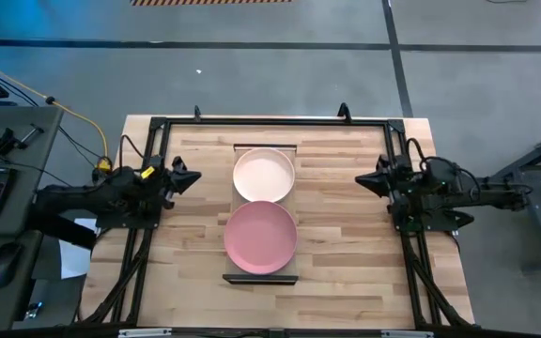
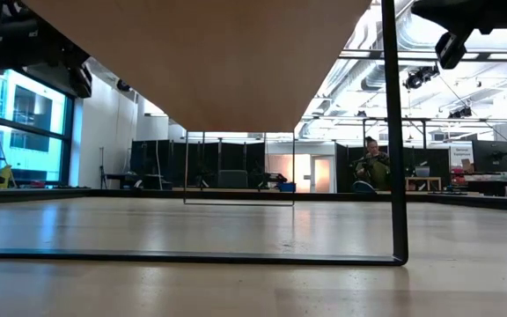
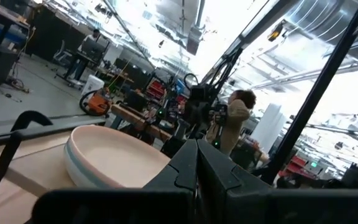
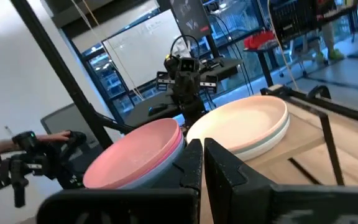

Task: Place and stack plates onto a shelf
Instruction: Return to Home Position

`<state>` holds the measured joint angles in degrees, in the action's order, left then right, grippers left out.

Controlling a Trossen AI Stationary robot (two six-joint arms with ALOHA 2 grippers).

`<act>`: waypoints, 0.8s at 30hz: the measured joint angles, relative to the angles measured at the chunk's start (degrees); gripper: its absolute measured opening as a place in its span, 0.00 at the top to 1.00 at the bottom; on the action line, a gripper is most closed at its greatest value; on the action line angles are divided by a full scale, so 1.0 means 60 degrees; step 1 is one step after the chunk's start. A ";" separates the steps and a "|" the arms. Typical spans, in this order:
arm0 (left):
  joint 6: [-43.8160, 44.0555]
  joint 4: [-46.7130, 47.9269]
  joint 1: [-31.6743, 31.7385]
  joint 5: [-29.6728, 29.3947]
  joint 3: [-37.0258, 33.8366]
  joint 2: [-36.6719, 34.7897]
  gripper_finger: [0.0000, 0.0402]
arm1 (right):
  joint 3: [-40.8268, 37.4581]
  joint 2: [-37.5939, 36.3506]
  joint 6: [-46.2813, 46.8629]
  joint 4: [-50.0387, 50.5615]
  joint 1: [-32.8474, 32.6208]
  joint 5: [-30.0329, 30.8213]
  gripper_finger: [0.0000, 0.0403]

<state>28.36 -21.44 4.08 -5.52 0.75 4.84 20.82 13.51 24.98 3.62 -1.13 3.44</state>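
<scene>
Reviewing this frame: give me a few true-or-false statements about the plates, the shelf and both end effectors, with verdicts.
1. Both visible top plates sit on the shelf. True.
2. One stack is topped by a black plate. False: the tops are a pink plate and a peach plate.
3. The left end effector grips a plate. False: it is shut on nothing, beside the shelf.
4. The right end effector is clear of the plates. True.

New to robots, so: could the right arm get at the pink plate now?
Probably yes. The right gripper hangs beside the shelf, the left gripper opposite; nothing separates the right one from the pink plate, which tops its stack.
</scene>
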 joint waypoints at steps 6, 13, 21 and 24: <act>-0.0006 0.1621 0.0000 0.0000 0.0006 -0.0767 1.00 | 0.0000 -0.0009 -0.0581 0.0030 0.0000 0.0004 1.00; -0.0004 0.3374 -0.0018 0.0000 -0.0004 -0.0771 1.00 | -0.0205 -0.0012 -0.0675 -0.0197 0.0000 -0.0018 1.00; -0.0001 0.3374 -0.0018 0.0062 -0.0004 -0.0761 1.00 | -0.2071 -0.0104 0.0052 -0.1855 0.0000 -0.0410 1.00; -0.0004 0.3371 -0.0018 0.0066 -0.0004 -0.0750 1.00 | -0.2425 -0.0334 0.0327 -0.1903 0.0000 -0.0623 1.00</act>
<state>28.34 -1.21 3.97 -5.13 0.73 0.34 6.27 11.50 26.94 -7.79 -1.13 -0.29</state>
